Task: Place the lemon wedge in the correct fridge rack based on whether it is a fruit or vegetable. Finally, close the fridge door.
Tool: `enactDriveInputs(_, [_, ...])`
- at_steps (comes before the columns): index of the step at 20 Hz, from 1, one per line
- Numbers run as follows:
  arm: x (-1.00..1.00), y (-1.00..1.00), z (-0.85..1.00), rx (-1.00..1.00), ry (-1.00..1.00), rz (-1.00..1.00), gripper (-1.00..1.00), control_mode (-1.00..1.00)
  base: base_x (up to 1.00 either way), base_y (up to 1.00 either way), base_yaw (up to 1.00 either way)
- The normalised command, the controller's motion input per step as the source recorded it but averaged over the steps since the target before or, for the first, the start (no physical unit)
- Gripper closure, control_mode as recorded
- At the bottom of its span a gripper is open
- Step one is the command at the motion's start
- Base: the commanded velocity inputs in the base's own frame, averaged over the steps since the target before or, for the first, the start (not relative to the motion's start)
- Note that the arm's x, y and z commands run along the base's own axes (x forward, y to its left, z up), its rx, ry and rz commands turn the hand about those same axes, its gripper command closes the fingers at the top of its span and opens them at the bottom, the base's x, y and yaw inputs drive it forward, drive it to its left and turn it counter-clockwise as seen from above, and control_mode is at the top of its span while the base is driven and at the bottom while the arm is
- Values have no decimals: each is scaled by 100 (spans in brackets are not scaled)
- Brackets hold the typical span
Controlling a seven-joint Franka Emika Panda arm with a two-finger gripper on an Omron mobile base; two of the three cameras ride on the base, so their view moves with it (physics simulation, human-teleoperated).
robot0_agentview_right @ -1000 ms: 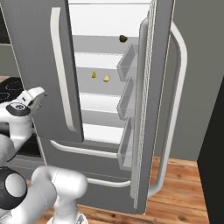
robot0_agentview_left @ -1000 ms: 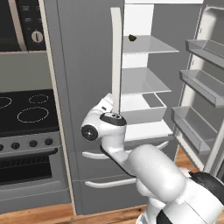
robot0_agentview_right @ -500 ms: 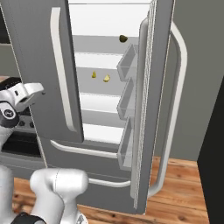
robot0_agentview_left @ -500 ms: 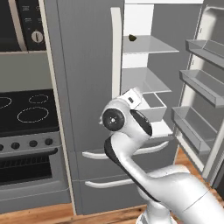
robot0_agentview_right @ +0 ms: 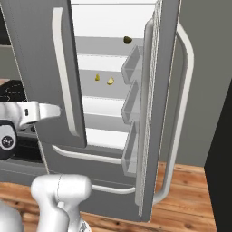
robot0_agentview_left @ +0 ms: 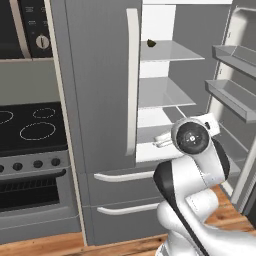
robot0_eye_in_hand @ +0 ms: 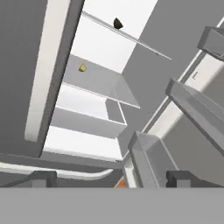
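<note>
Lemon wedge (robot0_agentview_right: 110,81) lies on the fridge rack (robot0_agentview_right: 97,89), the lower of the two glass shelves, toward its right half as seen from the right base view. Just beside it, to the left on the same shelf, sits a second small yellow piece (robot0_agentview_right: 97,77); the two are close but apart. From the hand view one yellow bit (robot0_eye_in_hand: 82,68) shows on that shelf (robot0_eye_in_hand: 98,83), just right of the edge of the closed door, and I cannot tell which of the two pieces it is.

A dark brown lump (robot0_agentview_right: 128,40) rests on the upper shelf (robot0_agentview_left: 170,51), near its back left from the left base view (robot0_agentview_left: 151,43).

Of the fridge door, the left leaf (robot0_agentview_left: 97,85) is shut, its long pale handle (robot0_agentview_left: 132,80) upright along the edge. The right leaf (robot0_agentview_right: 161,104) stands swung wide, its clear inner bins (robot0_agentview_right: 131,65) facing the opening and its curved handle (robot0_agentview_right: 181,118) on the outside.

Pincer (robot0_eye_in_hand: 111,177) is spread wide with nothing between its dark tips, which rise at the bottom of the hand view, and it points into the open fridge from in front of it. In the left base view the hand (robot0_agentview_left: 192,135) hangs before the lower part of the opening, above the drawer fronts (robot0_agentview_left: 120,197). A stove (robot0_agentview_left: 30,150) stands left of the fridge.
</note>
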Motion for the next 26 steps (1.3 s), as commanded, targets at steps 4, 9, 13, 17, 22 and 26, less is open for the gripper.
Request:
enactDriveInputs(4, [-100, -100, 0, 30, -10, -13, -100, -100, 0, 0, 0])
enactDriveInputs(9, [-73, -100, 1, 26, -7, -11, -100, -100, 0, 0, 0])
enactDriveInputs(13, [-64, -100, 0, 23, -15, -4, -100, -100, 0, 0, 0])
enactDriveInputs(17, [-79, -100, 0, 23, -24, -2, -100, -100, 0, 0, 0])
enactDriveInputs(22, [-51, -100, 0, 22, -21, -1, -100, -100, 0, 0, 0])
enactDriveInputs(26, [-12, -100, -9, 22, -20, 0, -100, -100, 0, 0, 0])
